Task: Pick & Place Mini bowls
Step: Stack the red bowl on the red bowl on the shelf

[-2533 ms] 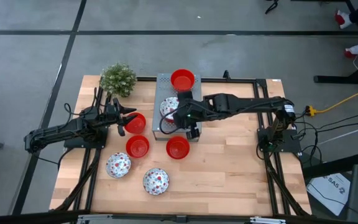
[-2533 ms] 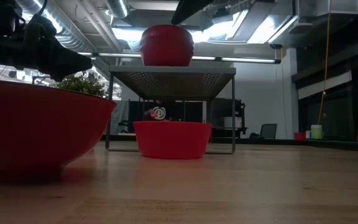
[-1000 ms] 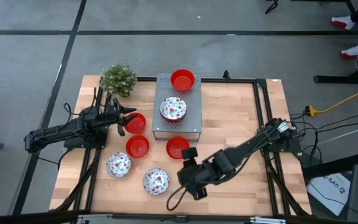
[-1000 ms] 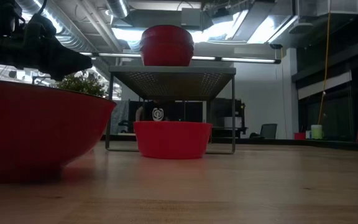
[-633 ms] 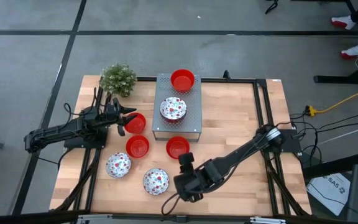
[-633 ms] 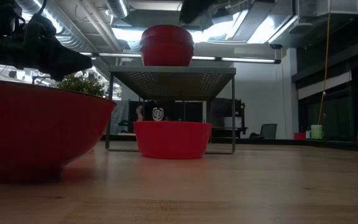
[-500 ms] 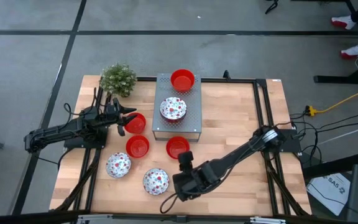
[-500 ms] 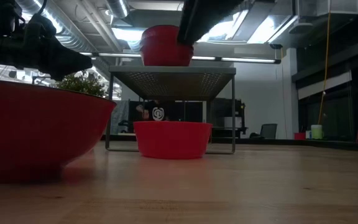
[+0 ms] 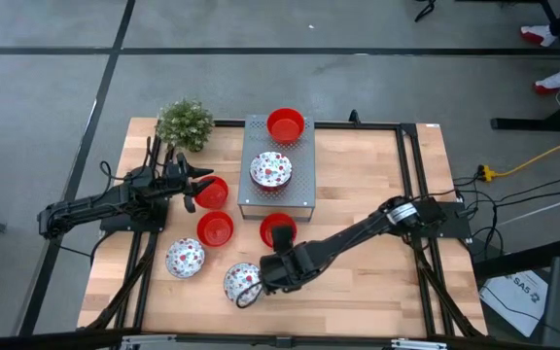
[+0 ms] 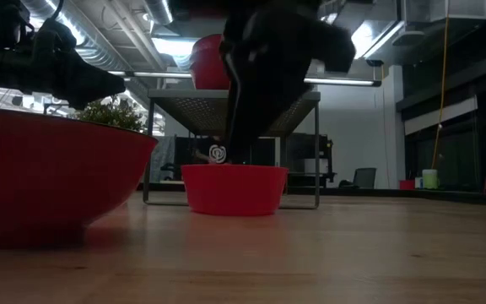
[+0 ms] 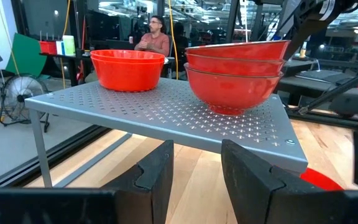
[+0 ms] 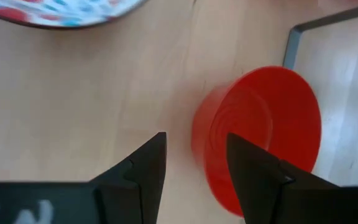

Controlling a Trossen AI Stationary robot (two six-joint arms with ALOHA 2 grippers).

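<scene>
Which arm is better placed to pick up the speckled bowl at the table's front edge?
Right. The right gripper hangs beside that speckled bowl, fingers open; the left gripper waits near the plant.

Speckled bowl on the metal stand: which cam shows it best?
High view: the speckled bowl sits on the grey perforated stand, pattern plain. Left wrist view shows its red outside from the side; low view has the right arm in front; right wrist view lacks it.

The right pincer hangs beside a speckled bowl near the surface's front; the left pincer waits beside a red bowl.
</scene>
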